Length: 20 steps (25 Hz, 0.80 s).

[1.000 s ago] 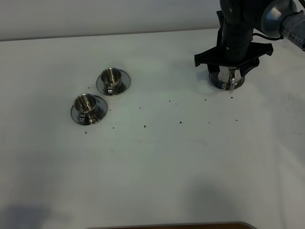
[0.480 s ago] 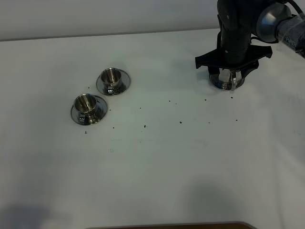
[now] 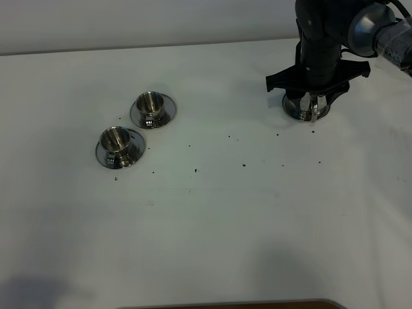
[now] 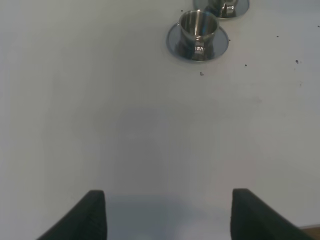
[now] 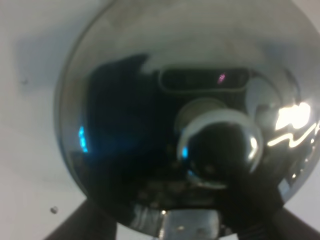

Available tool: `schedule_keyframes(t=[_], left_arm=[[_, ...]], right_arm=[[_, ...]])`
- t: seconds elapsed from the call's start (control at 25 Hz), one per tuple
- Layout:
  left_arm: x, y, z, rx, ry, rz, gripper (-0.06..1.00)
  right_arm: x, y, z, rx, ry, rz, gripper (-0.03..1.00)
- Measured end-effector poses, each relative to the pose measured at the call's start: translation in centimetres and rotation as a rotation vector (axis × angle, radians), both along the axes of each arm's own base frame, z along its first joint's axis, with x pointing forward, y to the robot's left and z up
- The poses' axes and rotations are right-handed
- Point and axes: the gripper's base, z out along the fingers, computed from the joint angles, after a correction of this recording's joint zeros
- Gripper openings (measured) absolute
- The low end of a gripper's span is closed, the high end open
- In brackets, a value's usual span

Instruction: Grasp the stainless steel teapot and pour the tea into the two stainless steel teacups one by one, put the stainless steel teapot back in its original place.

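My right gripper hangs over the shiny squat steel teapot at the far right of the white table. Its jaws are apart, one each side of the loop handle. My left gripper is wide apart too.

The broad middle and front of the table lay open for passage. At the left, the nearer teacup and farther teacup stood close together. At the far right, the right end effector covered the teapot from above.
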Motion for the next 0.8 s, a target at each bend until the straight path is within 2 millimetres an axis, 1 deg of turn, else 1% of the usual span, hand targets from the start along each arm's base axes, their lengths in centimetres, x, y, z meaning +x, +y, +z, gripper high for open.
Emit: schedule_keyframes(t=[0.16, 0.32, 0.64, 0.8], left_arm=[[0.0, 0.0, 0.0, 0.0, 0.0, 0.0, 0.59], [0.0, 0.0, 0.0, 0.0, 0.0, 0.0, 0.59], [0.0, 0.0, 0.0, 0.0, 0.0, 0.0, 0.59], [0.0, 0.0, 0.0, 0.0, 0.0, 0.0, 0.59]], right_arm=[[0.0, 0.0, 0.0, -0.001, 0.0, 0.0, 0.41], [0.02, 0.0, 0.0, 0.0, -0.002, 0.0, 0.37], [0.06, -0.09, 0.02, -0.011, -0.007, 0.003, 0.36], [0.0, -0.42, 0.03, -0.039, 0.005, 0.001, 0.41]])
